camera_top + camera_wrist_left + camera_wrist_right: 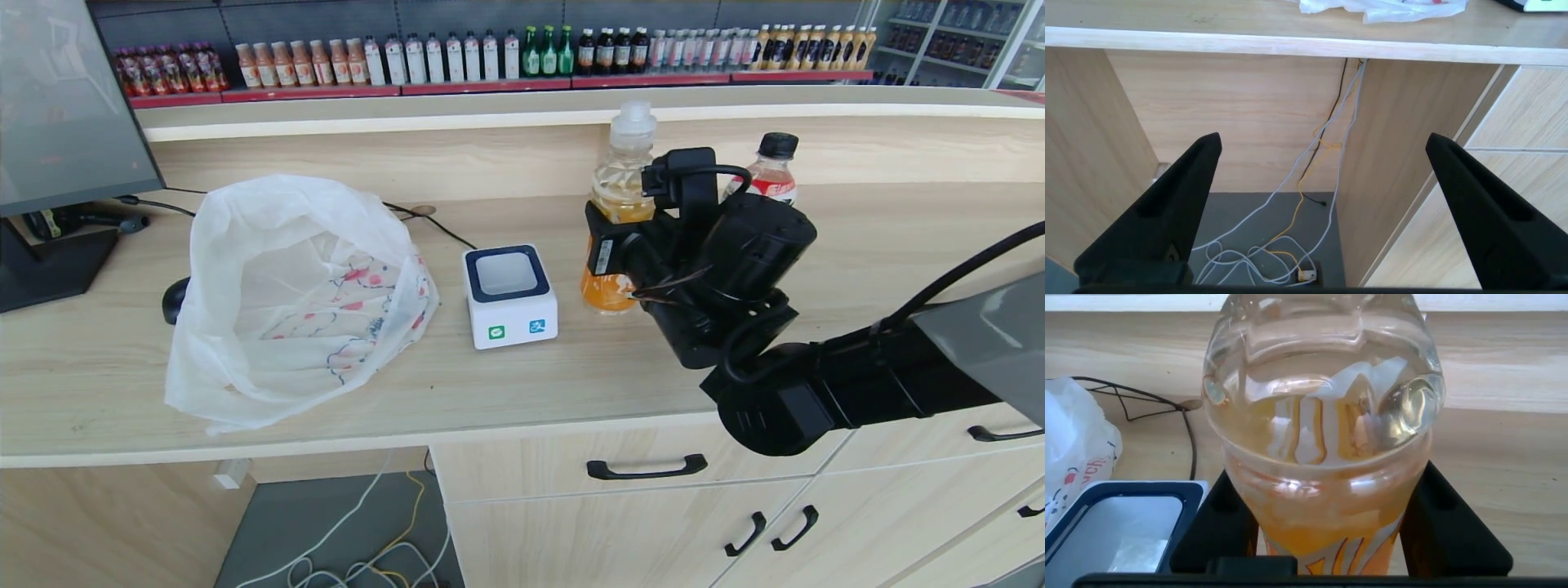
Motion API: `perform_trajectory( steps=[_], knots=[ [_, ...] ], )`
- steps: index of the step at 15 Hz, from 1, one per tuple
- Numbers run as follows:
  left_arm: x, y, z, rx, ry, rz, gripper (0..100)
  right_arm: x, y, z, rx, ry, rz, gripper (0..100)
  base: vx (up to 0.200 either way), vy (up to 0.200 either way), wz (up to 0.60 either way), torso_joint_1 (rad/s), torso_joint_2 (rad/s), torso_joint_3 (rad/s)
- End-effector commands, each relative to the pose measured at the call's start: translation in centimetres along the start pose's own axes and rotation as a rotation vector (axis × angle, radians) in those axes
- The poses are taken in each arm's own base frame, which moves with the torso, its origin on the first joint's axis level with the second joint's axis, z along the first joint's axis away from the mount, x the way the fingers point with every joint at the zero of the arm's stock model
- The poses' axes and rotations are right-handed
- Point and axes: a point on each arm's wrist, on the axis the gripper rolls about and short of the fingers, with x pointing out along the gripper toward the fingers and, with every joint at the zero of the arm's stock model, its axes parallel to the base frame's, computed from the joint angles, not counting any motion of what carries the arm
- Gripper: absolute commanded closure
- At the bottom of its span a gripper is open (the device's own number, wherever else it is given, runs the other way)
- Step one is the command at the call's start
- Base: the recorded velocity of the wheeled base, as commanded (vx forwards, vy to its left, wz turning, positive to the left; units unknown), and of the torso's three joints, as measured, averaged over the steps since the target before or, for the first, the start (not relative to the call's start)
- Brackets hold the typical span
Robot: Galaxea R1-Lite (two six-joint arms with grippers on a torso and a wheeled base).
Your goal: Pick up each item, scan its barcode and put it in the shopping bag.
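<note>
Here, the right gripper [616,245] [1327,531] is closed around the lower half of a clear plastic bottle of orange drink [624,175] [1323,400], one black finger on each side of its orange label. The bottle is upright, just beside a white cube-shaped barcode scanner with a dark blue window frame [510,298] [1118,531], on the scanner's right. Whether its base rests on the light wooden counter [571,384] or hangs just above it cannot be told. Two small square icons, one green and one blue, mark the scanner's front; the bottle's label print is too small to read.

The white translucent plastic shopping bag with red and blue print [294,302] [1380,8] lies open-mouthed on the counter, left of the scanner. A black-capped bottle with a red-and-white label [771,175] stands behind the right arm.

The left gripper [1323,220] hangs below the counter edge, in front of loose cables [1290,237] – its fingers spread wide and empty.
</note>
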Motion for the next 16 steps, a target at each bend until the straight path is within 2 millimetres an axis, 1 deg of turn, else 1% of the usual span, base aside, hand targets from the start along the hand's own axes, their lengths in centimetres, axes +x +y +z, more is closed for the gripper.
perform_trajectory(
  steps=[1,3,7,9,11,12,16],
  knots=[
    [0.0,0.0,0.0,0.001,-0.001,0.000,0,-0.4,-0.4,1.5,0.011,-0.026,-0.005,100,0.000,0.000,0.00,0.000,0.00,0.000],
    [0.0,0.0,0.0,0.001,-0.001,0.000,0,-1.3,-0.8,2.2,0.011,-0.026,-0.005,100,0.000,0.000,0.00,0.000,0.00,0.000],
    [0.0,0.0,0.0,-0.001,-0.001,0.000,0,-3.4,-1.7,4.4,0.029,-0.045,-0.001,100,0.000,0.000,0.00,0.000,0.00,0.000],
    [0.0,0.0,0.0,-0.001,-0.001,0.000,0,-5.7,-1.4,6.0,0.069,-0.052,0.030,100,0.000,0.000,0.00,0.000,0.00,0.000],
    [0.0,0.0,0.0,-0.001,-0.001,0.000,0,-7.9,-2.1,7.3,0.079,-0.052,0.047,100,0.000,0.000,0.00,0.000,0.00,0.000],
    [0.0,0.0,0.0,-0.001,-0.001,0.001,0,-8.5,-2.4,7.5,0.080,-0.052,0.047,100,0.000,0.000,0.00,0.000,0.00,0.000],
    [0.0,0.0,0.0,-0.001,-0.001,0.001,0,-13.3,-3.4,8.8,0.150,-0.033,0.102,100,0.000,0.000,0.00,0.000,0.00,0.000]
  ],
)
